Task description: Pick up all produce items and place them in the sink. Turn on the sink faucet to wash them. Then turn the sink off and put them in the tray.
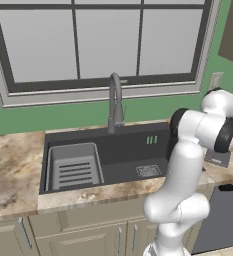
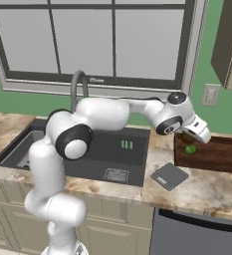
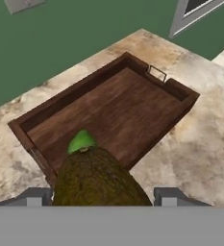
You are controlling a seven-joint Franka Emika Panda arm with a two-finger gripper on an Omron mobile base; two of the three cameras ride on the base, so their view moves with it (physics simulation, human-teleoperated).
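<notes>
My hand (image 3: 96,197) holds the dark brown round produce item (image 3: 96,180) over the reddish-brown wooden tray (image 3: 147,81); the bright green round item (image 3: 81,141) lies inside.

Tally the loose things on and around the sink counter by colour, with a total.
Green: 1, round produce item in the tray
Dark brown: 1, produce item between the gripper fingertips
Reddish-brown: 1, wooden tray
Grey: 2, ribbed rack in the sink, flat square on the counter
Total: 5
</notes>
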